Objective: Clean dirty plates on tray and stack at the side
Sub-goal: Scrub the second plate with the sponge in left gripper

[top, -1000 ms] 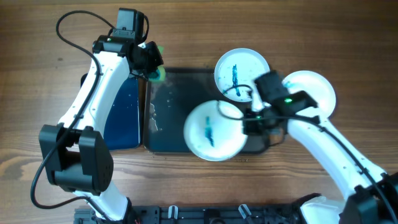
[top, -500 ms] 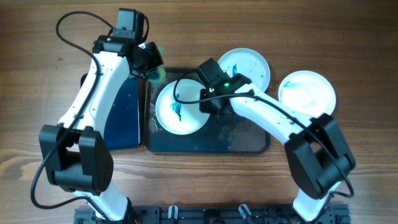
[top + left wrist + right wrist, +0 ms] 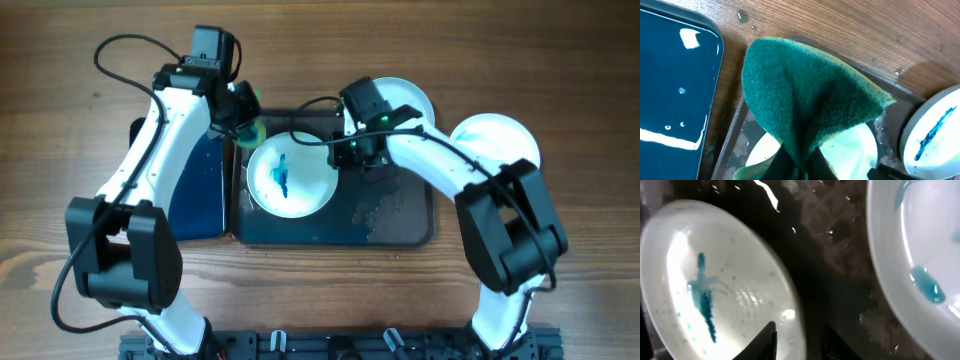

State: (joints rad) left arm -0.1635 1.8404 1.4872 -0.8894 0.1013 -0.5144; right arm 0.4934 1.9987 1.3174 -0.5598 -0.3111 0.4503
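Observation:
A white plate (image 3: 290, 180) with a blue streak lies on the left part of the dark tray (image 3: 400, 222). My right gripper (image 3: 341, 157) is opening at its right rim; in the right wrist view the fingers (image 3: 800, 332) straddle the rim of this plate (image 3: 715, 290). A second streaked plate (image 3: 410, 98) sits at the tray's back edge, partly under the right arm, and shows in the right wrist view (image 3: 920, 255). A third plate (image 3: 497, 147) lies on the table right of the tray. My left gripper (image 3: 246, 118) is shut on a green sponge (image 3: 810, 95) above the tray's back left corner.
A smaller dark blue tray (image 3: 196, 185), wet and shiny, stands left of the large tray and shows in the left wrist view (image 3: 670, 85). Water drops and foam lie on the large tray's floor (image 3: 385, 210). Bare wooden table surrounds both trays.
My right gripper carried the streaked plate from the tray's front right to its left part, near the sponge. The left gripper with the sponge barely shifted.

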